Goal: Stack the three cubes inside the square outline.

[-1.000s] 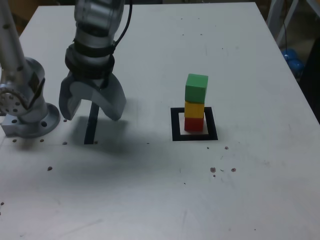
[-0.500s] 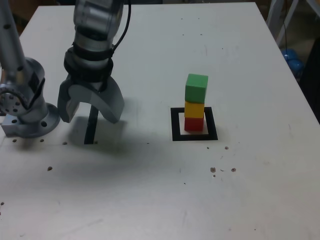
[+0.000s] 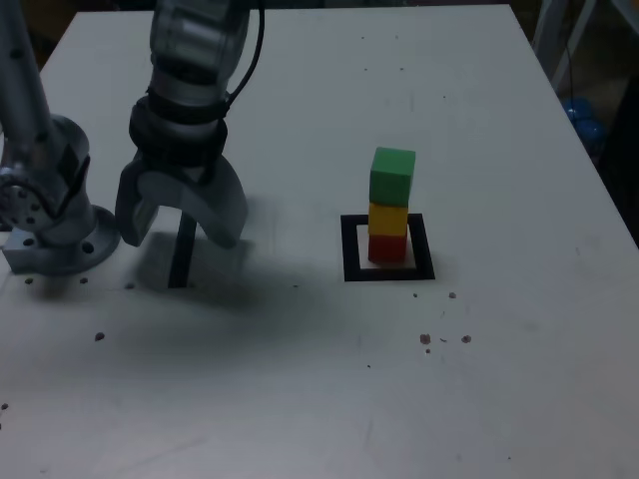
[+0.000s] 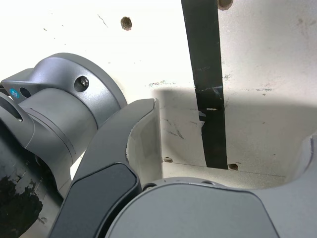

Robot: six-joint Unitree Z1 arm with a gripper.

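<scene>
Arm base (image 3: 50, 225) at nine o'clock on the white bench (image 3: 300, 379), tool (image 3: 180, 222) spread wide and empty above a black tape strip (image 3: 182, 254), outline (image 3: 387, 269) toward three o'clock, holding red cube (image 3: 387, 246), yellow cube (image 3: 388, 218), green cube (image 3: 392, 176) stacked upward

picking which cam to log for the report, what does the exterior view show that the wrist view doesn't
Only the exterior view shows the stack: green cube on yellow cube on red cube, standing inside the square outline. Only the wrist view shows close detail: scuffs on the tape. Both show the open, empty gripper over the black tape strip, and the arm's round base.
</scene>
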